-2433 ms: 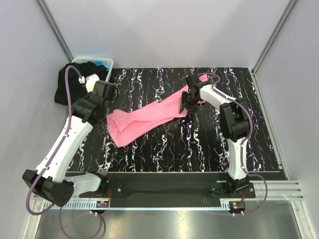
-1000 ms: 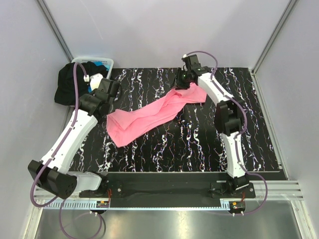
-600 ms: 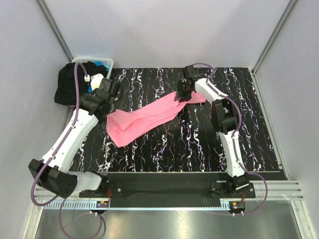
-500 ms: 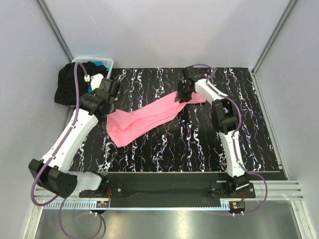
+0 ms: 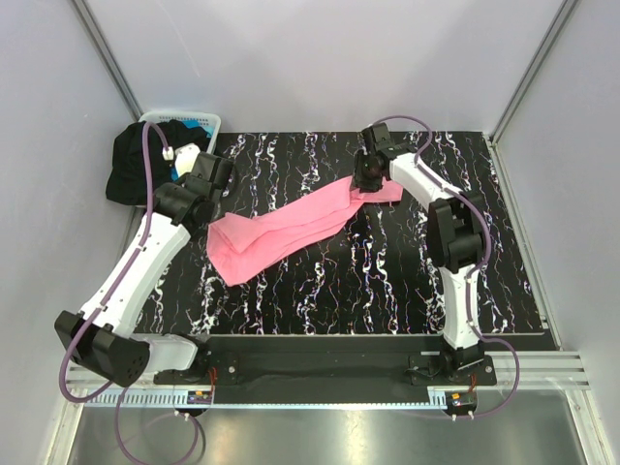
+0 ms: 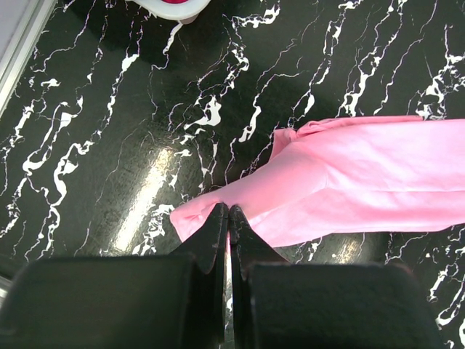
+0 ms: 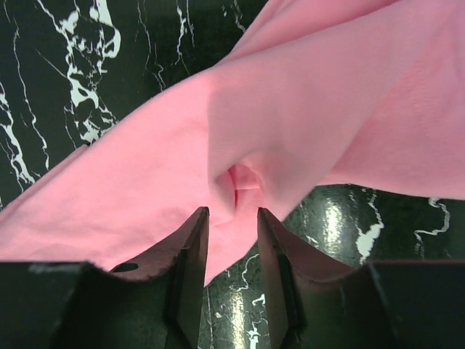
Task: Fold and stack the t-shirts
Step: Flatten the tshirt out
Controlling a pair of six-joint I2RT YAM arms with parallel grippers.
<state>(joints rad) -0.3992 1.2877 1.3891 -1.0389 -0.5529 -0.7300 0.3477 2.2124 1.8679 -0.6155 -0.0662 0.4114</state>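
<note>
1. Pink t-shirt (image 5: 291,225) is lying in a long strip across the table (image 5: 387,281); the black t-shirt (image 5: 131,170) is hanging over the basket (image 5: 208,120) at the far left.
2. The right hand (image 7: 232,225) is moving part open above bunched pink cloth at the far end, not pinching it.
3. The left hand (image 6: 227,218) is pressing shut, tips hovering above the shirt's left end.
4. Spreading looks like the step going on; next, both hands should be pulling the shirt flat.
5. No writing is showing.
</note>
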